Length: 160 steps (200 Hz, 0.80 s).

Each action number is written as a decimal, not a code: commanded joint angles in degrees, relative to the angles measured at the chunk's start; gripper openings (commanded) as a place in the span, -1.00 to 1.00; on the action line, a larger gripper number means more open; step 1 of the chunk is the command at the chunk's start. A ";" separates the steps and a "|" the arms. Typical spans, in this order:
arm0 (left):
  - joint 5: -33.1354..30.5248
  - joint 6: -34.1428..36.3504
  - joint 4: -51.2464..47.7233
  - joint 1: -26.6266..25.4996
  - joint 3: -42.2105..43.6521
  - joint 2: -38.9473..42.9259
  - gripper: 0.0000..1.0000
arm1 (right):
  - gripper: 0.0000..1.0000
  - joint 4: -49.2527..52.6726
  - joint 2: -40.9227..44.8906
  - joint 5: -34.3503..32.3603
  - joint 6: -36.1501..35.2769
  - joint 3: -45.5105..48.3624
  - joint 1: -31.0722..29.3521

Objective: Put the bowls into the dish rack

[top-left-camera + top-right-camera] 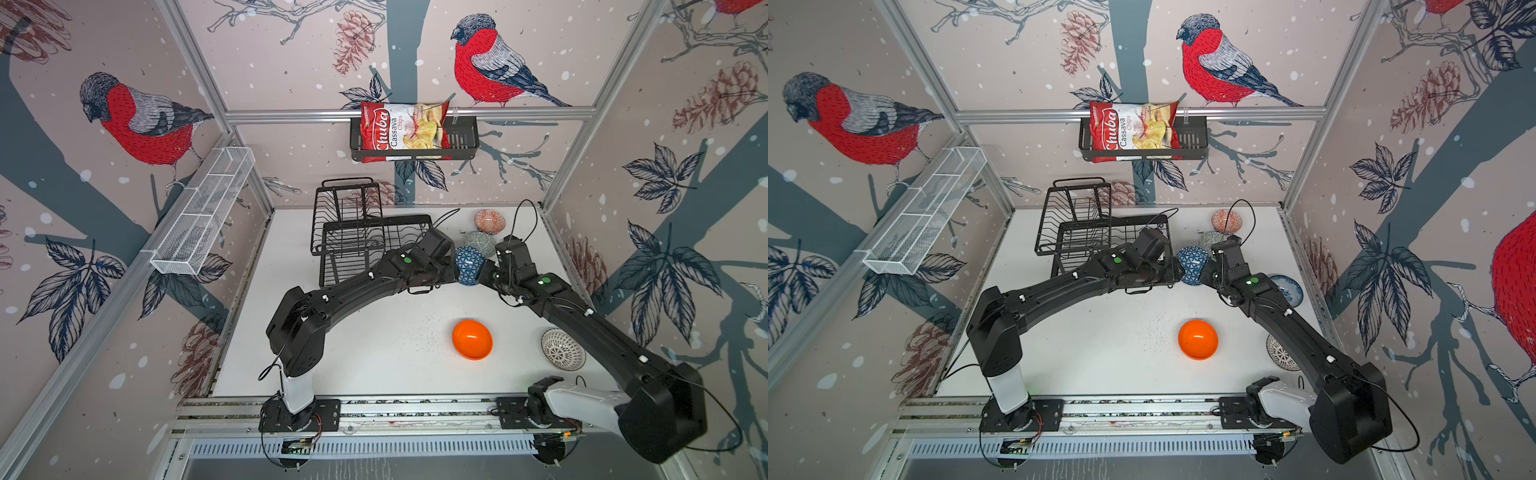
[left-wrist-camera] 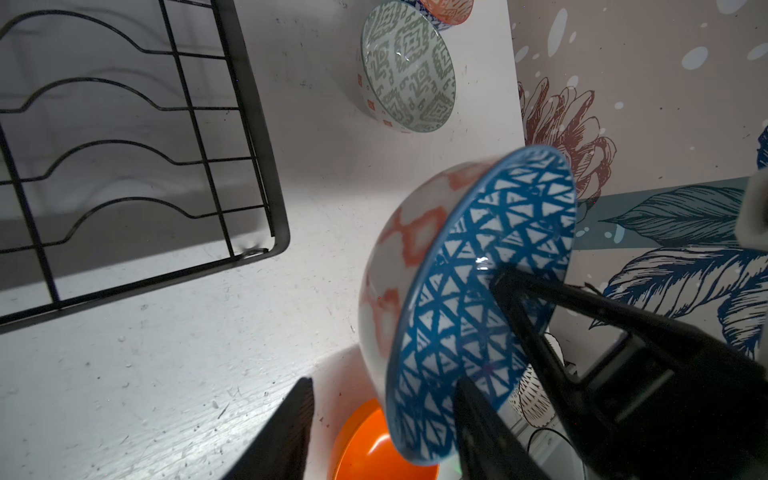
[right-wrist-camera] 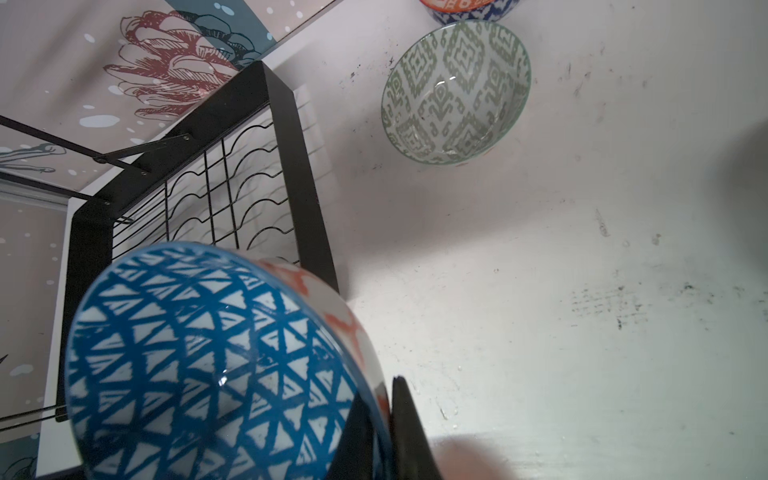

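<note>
Dark-blue geometric bowl point(image 1: 469, 266), held tilted on edge just right of the dish rack point(image 1: 353, 232). In both top views the wrists and the bowl hide the fingertips from you. Your right gripper point(image 3: 384, 415) pinches the rim, one finger inside and one outside. Your left gripper point(image 2: 384, 386) straddles another part of the rim, jaws partly parted, its outer finger point(image 2: 291, 432) clear of the wall. Farther right, the right arm covers part of the flowered bowl point(image 1: 1287, 289) and the lattice bowl point(image 1: 1281, 355).
</note>
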State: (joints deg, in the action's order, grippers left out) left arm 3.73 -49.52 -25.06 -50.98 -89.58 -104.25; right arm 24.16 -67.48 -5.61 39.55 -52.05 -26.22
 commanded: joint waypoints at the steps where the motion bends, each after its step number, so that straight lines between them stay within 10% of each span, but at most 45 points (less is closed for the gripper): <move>1: -1.44 -0.13 -0.70 0.58 0.26 0.33 -0.12 | -0.97 -3.24 1.11 -1.84 2.35 0.50 -1.27; 79: -0.15 -0.89 0.36 1.06 2.82 1.15 -1.00 | -0.95 -4.56 1.59 -3.62 4.28 1.43 -5.68; 160: -1.11 -2.03 1.09 1.15 4.86 2.99 -1.00 | -0.69 -4.25 0.34 -4.68 5.60 1.08 -7.80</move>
State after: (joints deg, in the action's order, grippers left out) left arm 1.06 -51.09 -26.02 -49.93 -85.62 -103.00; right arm 22.94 -66.74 -9.06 42.87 -50.46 -33.95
